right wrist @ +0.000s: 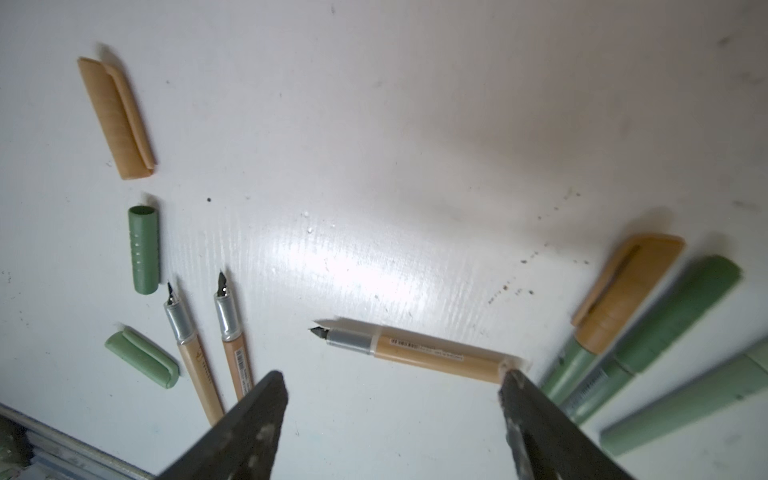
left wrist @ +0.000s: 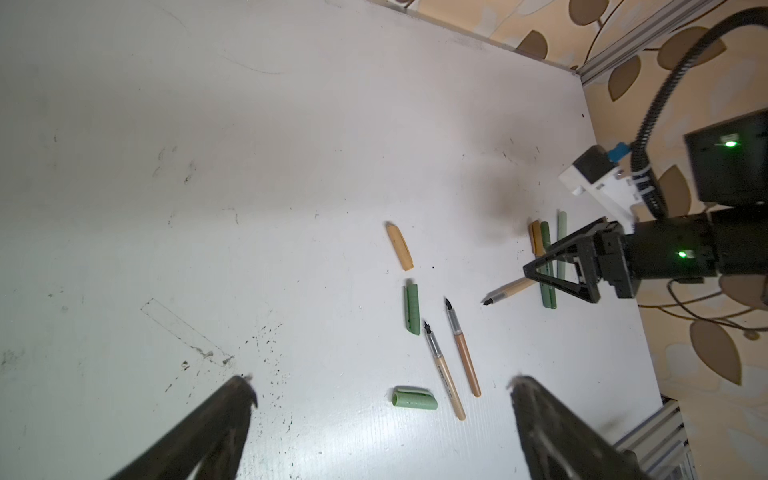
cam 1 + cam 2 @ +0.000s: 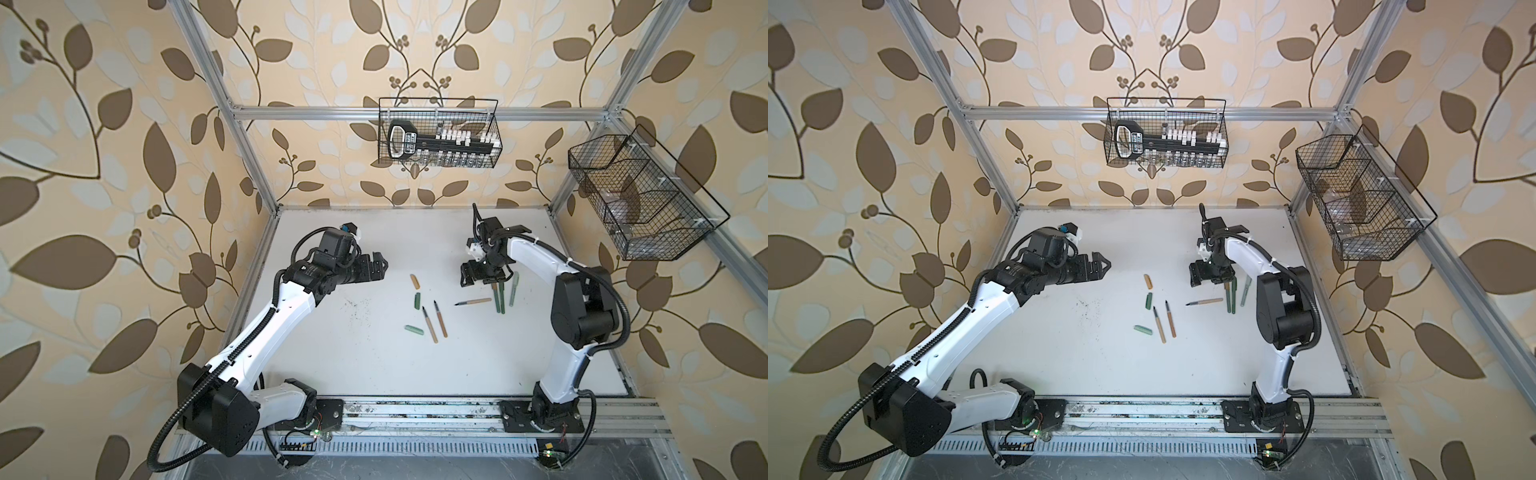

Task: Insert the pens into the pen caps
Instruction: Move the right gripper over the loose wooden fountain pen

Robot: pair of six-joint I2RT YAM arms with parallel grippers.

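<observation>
In both top views the left fingers hang spread and empty over the left-centre of the counter, just left of the loose pens and caps. The right fingers stand near three capped pens on the right. Left wrist view: three loose pen caps and two bare tan pens lie mid-counter; a third tan pen lies just beside the right fingers. Right wrist view: the right fingers stand wide apart, gripping nothing, that third pen's blunt end at one tip. Judgement: three pens appear done and the next pick is pending. It calls for closing squarely on that barrel, nib left clear.
</observation>
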